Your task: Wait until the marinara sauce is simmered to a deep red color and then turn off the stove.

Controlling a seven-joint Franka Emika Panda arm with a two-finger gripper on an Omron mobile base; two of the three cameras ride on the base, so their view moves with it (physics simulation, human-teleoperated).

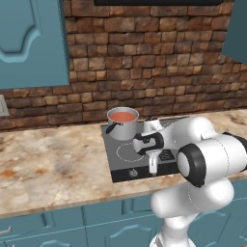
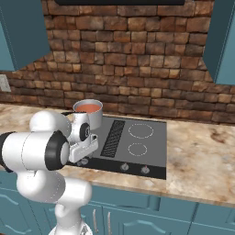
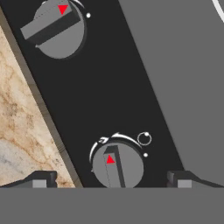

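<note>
On the marbled worktop the stove carries a grey pot of orange-red marinara sauce at its back left, while the gripper hangs spread wide over a front knob

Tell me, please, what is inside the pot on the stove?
The pot holds smooth orange-red sauce, filling it almost to the rim. Anything beneath the sauce's surface is hidden.

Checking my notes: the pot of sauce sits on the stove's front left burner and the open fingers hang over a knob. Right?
Not quite: the pot sits on the stove's back left burner, as the left base view shows. The open fingers do hang over a knob.
</note>
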